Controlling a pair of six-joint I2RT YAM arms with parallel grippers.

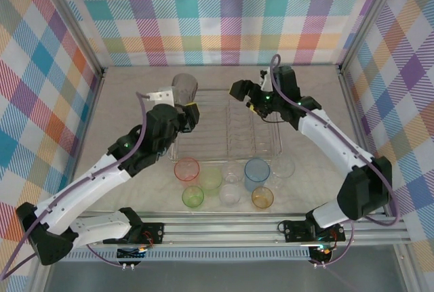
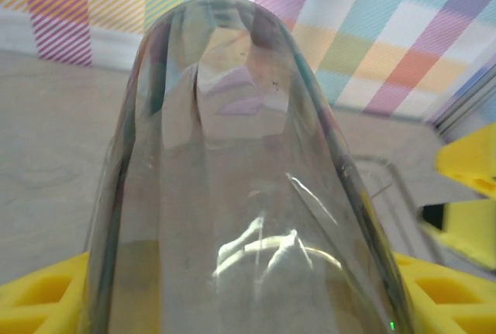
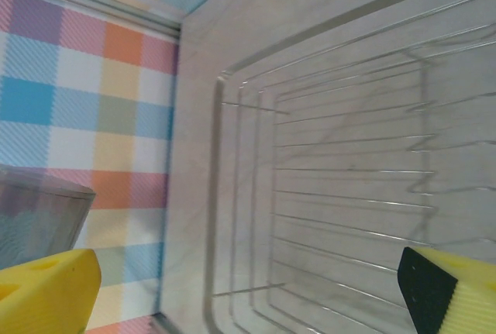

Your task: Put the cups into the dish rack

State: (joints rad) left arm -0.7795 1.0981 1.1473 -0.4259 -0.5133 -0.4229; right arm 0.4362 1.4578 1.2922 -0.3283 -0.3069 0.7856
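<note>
your left gripper (image 1: pixel 187 109) is clenched on the smoky grey cup (image 1: pixel 184 87) over the dish rack's (image 1: pixel 224 127) far left corner; your right gripper (image 1: pixel 254 99) gapes wide, empty, over the rack's far right.

This is a robot test cell in a lab rather than a real kitchen. Pastel checked cloth panels (image 1: pixel 224 14) wall in three sides, held by bare aluminium frame posts (image 1: pixel 72 19). The working surface is a pale marbled tabletop (image 1: pixel 312 102). A left arm (image 1: pixel 88 185) and a right arm (image 1: pixel 332 137) are bolted to an aluminium rail (image 1: pixel 237 227) along its near edge. The household things are a wire dish rack (image 1: pixel 234 119) and small plastic cups (image 1: pixel 257 170) on the tabletop.
</note>
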